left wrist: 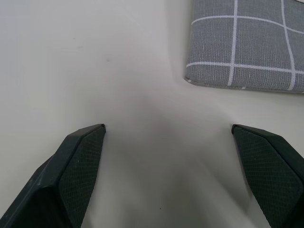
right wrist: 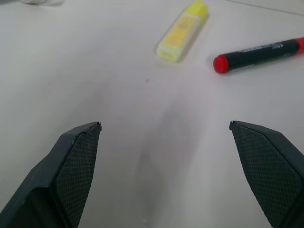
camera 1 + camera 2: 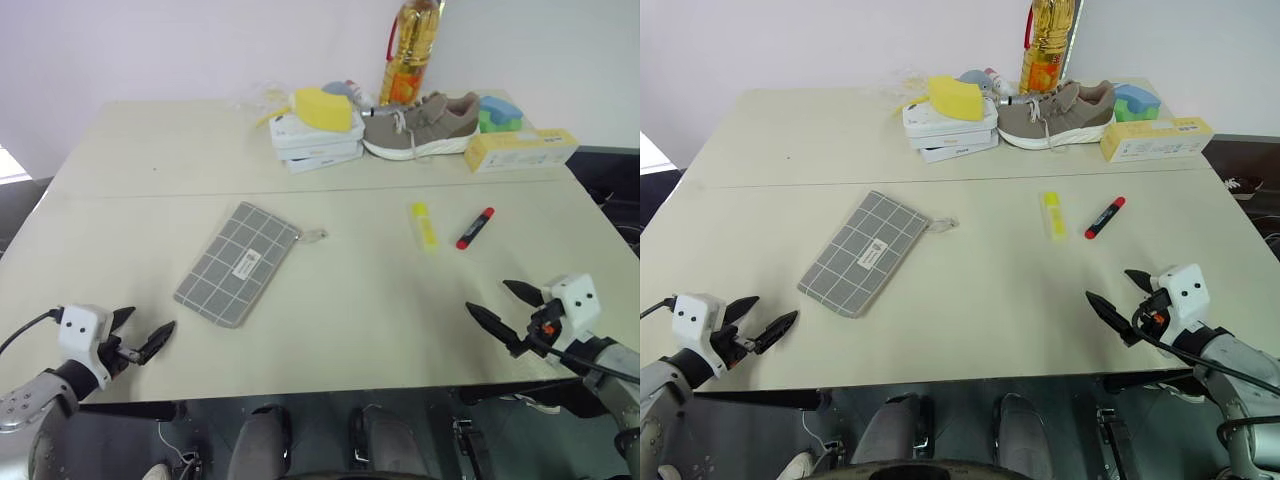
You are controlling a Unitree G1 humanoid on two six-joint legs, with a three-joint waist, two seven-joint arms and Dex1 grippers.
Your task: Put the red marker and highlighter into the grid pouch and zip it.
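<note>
Both end effectors, left point(image 3: 142, 338) and right point(image 3: 510, 308), spread wide, empty, at near desk point(image 3: 330, 330) edge. Grid pouch point(image 3: 238, 263) centre-left, zip apparently closed. Highlighter point(image 3: 424, 225) just beside red marker point(image 3: 475, 228), right. Risk: marker rolling away when pinched; flat pouch sliding during unzip.

Oil bottle point(image 3: 410, 50): we lose its top at the upper edge. Grid pouch point(image 1: 247, 45): one corner in the left wrist view, the rest cut off; we cannot read its label point(image 3: 246, 264). Red marker point(image 2: 259, 53): far end cropped in the right wrist view, print unreadable.
</note>
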